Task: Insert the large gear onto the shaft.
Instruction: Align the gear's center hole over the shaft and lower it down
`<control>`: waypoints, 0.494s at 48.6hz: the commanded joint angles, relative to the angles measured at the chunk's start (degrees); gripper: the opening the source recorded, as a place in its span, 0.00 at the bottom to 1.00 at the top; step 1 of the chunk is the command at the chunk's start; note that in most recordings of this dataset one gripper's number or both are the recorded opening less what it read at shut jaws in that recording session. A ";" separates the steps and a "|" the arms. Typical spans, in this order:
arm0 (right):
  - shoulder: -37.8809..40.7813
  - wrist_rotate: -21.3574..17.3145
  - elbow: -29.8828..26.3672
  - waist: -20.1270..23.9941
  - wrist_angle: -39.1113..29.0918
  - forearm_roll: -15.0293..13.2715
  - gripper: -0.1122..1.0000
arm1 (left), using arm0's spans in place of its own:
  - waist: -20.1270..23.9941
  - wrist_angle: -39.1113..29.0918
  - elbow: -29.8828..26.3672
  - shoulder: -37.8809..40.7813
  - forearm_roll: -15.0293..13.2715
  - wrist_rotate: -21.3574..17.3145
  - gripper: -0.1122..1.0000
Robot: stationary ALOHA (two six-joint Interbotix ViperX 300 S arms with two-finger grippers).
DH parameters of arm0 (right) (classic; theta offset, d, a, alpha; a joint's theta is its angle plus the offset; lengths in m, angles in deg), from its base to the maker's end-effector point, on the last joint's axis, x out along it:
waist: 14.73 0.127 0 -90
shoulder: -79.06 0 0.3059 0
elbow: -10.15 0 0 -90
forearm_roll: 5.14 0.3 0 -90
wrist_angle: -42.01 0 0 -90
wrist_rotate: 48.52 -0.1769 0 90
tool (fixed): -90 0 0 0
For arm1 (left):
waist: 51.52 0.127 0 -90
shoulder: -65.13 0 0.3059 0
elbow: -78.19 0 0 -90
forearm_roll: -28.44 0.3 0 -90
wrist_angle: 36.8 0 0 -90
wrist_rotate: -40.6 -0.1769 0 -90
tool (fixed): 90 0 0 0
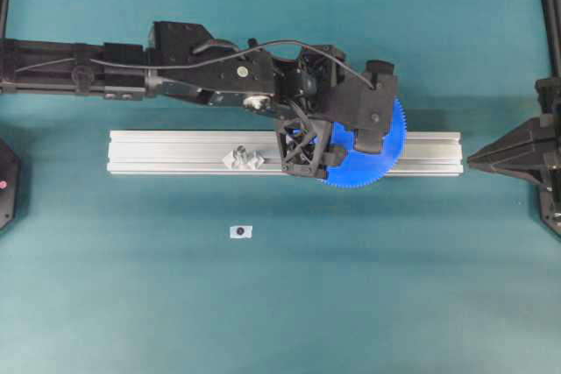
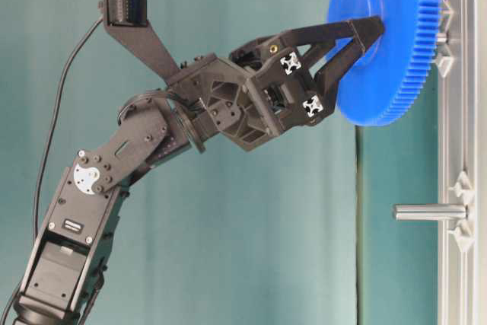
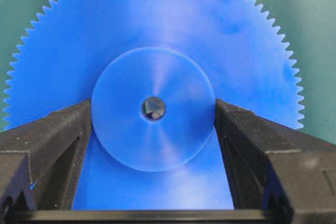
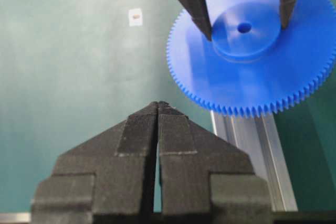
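The left gripper (image 3: 153,124) grips the large gear (image 3: 157,40) by its raised hub, one finger (image 3: 50,145) pressed against each side of the hub, jaws spread wide around it. The gear hangs over the right part of the aluminium rail (image 1: 175,153), its face toward the rail. The shaft (image 1: 240,154) stands on the rail right beneath the gear. The right gripper (image 4: 158,109) is clenched empty, parked apart at the rail's right end.

I see a long aluminium rail (image 1: 175,153) on the teal table (image 1: 351,286), and a small white tag (image 1: 240,231) near it.
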 commanded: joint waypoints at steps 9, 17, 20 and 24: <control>0.35 -0.62 -0.88 0.09 0.26 0.00 0.11 | -0.53 -0.35 0.53 -2.20 0.18 0.88 0.80; 0.35 -0.62 -0.70 0.09 0.26 0.00 0.11 | -1.41 -0.26 0.18 -2.02 0.18 1.23 0.80; 0.35 -0.62 -0.62 0.09 0.26 0.00 0.11 | -1.93 -0.18 0.00 -1.76 0.09 1.23 0.80; 0.35 -0.62 -0.62 0.09 0.26 0.00 0.11 | -2.37 0.00 -0.18 -1.41 0.09 1.41 0.80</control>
